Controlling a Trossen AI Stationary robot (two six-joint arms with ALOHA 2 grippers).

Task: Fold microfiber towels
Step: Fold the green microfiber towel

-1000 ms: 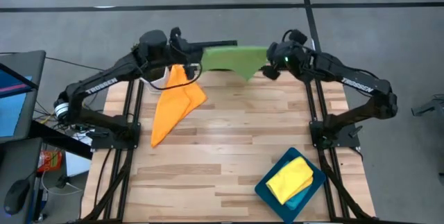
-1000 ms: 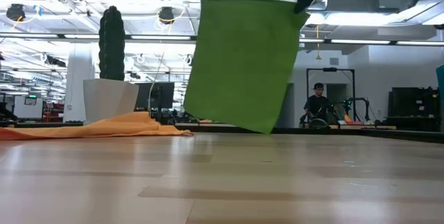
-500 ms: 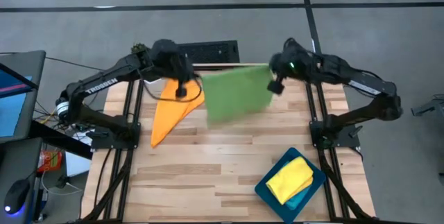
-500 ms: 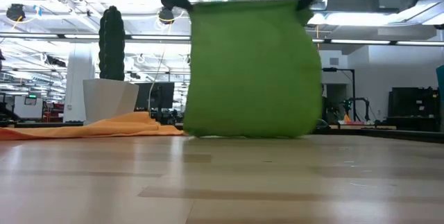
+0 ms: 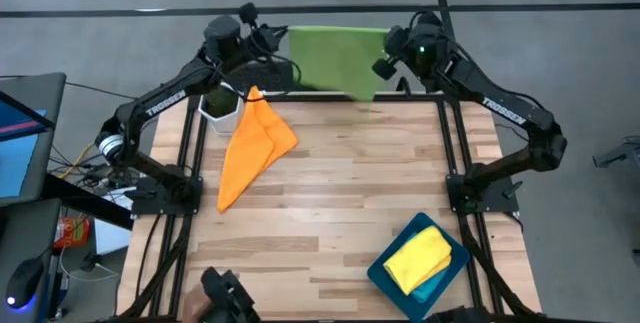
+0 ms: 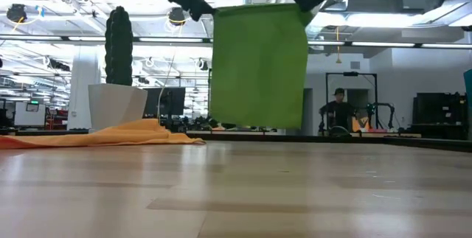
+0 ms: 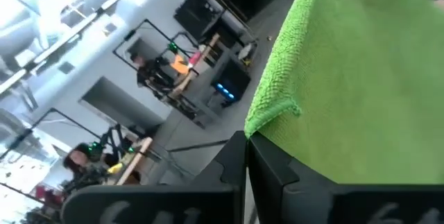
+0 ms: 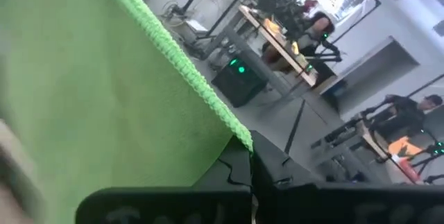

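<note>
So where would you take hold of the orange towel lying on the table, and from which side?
Probably the narrow pointed end of the orange towel nearest the table's front, coming straight down from above. It lies flat and loosely folded, tapering to that tip, with bare table around it, whereas its far end sits close under the left gripper.
</note>
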